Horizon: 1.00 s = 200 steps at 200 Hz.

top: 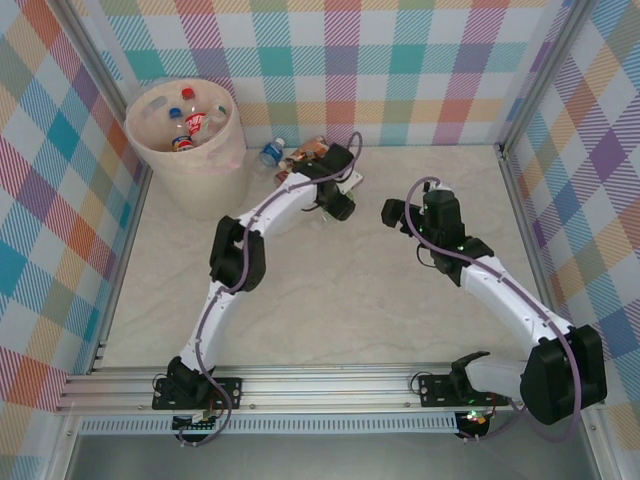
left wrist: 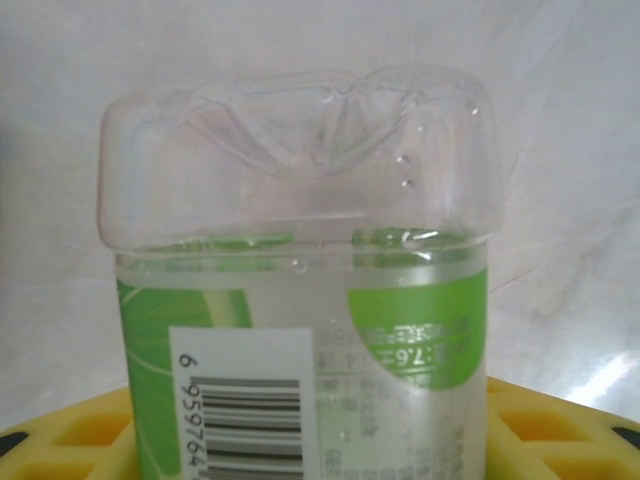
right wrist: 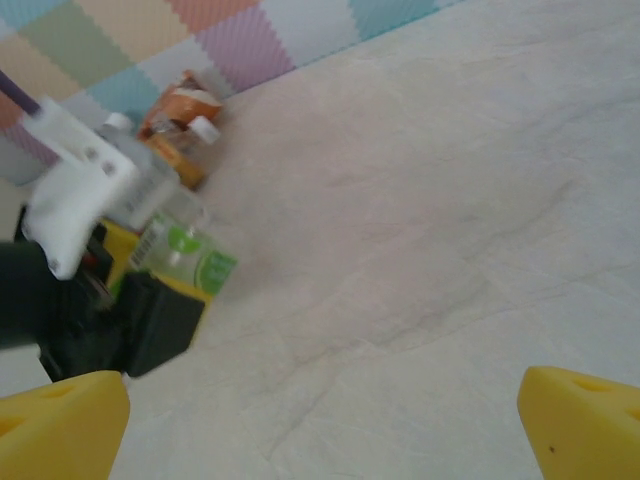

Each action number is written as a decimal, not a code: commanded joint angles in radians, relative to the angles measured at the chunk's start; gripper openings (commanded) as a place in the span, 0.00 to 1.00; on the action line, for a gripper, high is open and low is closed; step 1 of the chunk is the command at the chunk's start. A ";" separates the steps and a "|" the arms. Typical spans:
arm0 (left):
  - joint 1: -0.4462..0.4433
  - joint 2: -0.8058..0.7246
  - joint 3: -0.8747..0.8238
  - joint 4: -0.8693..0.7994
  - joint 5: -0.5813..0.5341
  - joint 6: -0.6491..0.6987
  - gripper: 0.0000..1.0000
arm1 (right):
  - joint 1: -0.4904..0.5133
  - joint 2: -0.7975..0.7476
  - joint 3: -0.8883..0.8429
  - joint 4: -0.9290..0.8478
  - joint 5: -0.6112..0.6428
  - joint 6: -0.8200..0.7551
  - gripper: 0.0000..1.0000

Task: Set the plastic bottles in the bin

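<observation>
A clear plastic bottle with a green label is held up off the table between the yellow fingers of my left gripper, which is shut on it. From the right wrist, the same bottle pokes out of that gripper. My left gripper sits at the back of the table, right of the pale bin, which holds several bottles. A blue-labelled bottle and brown-orange ones lie beside the bin. My right gripper hovers open over bare table, its fingers holding nothing.
Plaid walls close off the back and both sides. The orange-labelled bottles lie against the back wall just behind the left gripper. Pale marble tabletop stretches between the two arms and toward the near rail.
</observation>
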 commanded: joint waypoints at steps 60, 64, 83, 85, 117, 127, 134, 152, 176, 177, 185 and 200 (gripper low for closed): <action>0.137 -0.447 -0.056 0.298 -0.098 -0.224 0.57 | -0.006 0.023 0.010 0.140 -0.222 -0.044 1.00; 0.143 -0.457 -0.061 0.314 -0.118 -0.221 0.57 | -0.005 0.026 0.011 0.141 -0.222 -0.041 1.00; 0.177 -0.491 -0.077 0.394 -0.218 -0.197 0.57 | -0.005 0.039 0.018 0.143 -0.230 -0.032 1.00; 0.182 -0.494 -0.076 0.399 -0.226 -0.195 0.57 | -0.004 0.040 0.018 0.143 -0.232 -0.031 1.00; 0.274 -0.503 -0.072 0.495 -0.312 -0.188 0.57 | -0.005 0.043 0.021 0.135 -0.227 -0.022 1.00; 0.301 -0.495 -0.071 0.525 -0.349 -0.175 0.57 | -0.005 0.041 0.021 0.134 -0.224 -0.020 1.00; 0.318 -0.490 -0.067 0.541 -0.374 -0.163 0.57 | -0.004 0.040 0.021 0.131 -0.222 -0.020 1.00; 0.365 -0.472 -0.077 0.612 -0.451 -0.147 0.57 | -0.004 0.039 0.021 0.126 -0.220 -0.015 1.00; 0.445 -0.458 -0.110 0.691 -0.513 -0.177 0.57 | -0.004 0.035 0.022 0.118 -0.217 -0.013 1.00; 0.448 -0.457 -0.109 0.692 -0.513 -0.178 0.57 | -0.004 0.035 0.023 0.117 -0.217 -0.014 1.00; 0.471 -0.447 -0.102 0.689 -0.514 -0.185 0.57 | -0.004 0.034 0.022 0.115 -0.215 -0.016 1.00; 0.509 -0.429 -0.090 0.679 -0.520 -0.181 0.57 | -0.004 0.034 0.022 0.110 -0.208 -0.015 1.00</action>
